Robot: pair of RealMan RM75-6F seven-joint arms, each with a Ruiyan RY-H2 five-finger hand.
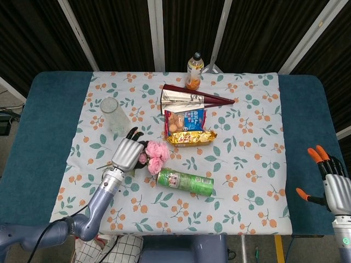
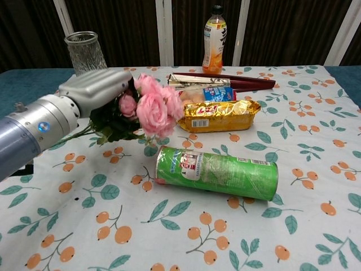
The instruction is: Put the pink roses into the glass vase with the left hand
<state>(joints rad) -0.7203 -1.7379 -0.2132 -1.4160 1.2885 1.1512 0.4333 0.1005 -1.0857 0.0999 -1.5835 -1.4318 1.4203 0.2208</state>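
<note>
My left hand grips the bunch of pink roses and holds it lifted above the cloth, blooms pointing right, dark leaves under the fingers. The glass vase stands upright and empty behind and to the left of that hand, apart from it. My right hand hangs open over the table's far right edge, fingers spread, holding nothing; the chest view does not show it.
A green crisp tube lies on its side just right of the roses. Behind it are a gold snack pack, a blue-and-red bag, a folded fan and an orange drink bottle.
</note>
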